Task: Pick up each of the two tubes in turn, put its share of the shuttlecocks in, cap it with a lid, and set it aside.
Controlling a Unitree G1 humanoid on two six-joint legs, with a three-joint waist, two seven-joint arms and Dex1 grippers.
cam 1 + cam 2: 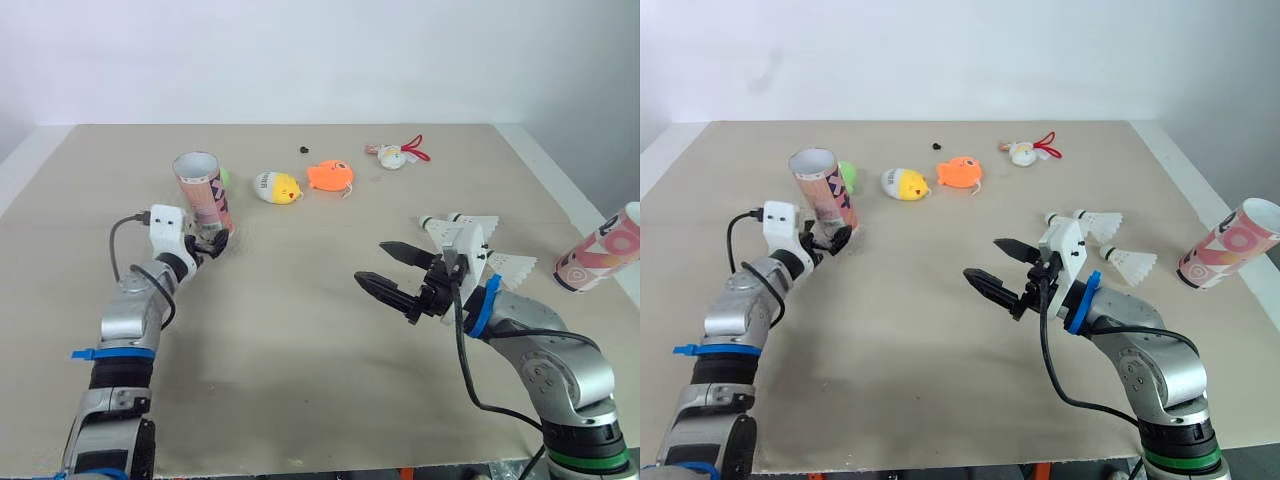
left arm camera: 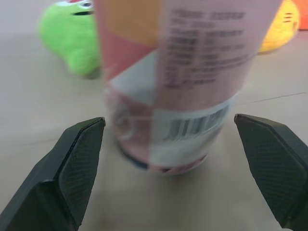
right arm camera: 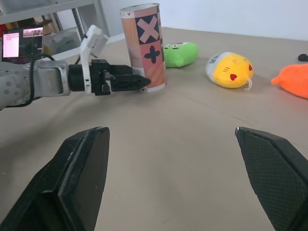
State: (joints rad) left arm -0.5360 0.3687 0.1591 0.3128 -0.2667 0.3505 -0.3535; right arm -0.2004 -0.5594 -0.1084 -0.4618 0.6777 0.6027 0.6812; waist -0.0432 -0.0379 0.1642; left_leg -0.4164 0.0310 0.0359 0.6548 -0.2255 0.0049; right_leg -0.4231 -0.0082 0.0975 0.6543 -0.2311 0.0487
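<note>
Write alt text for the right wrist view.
The left gripper sits at the base of an upright patterned tube on a table; a green toy, yellow toy and orange toy lie beyond. The right gripper is open.

On the counter [image 1: 940,330] there are two tubes [image 1: 823,190] [image 1: 1228,245], three shuttlecocks [image 1: 1098,221] [image 1: 1132,263], four soft toys [image 1: 846,175] [image 1: 905,184] [image 1: 960,172] [image 1: 1022,153] and one small black object [image 1: 937,145].
</note>
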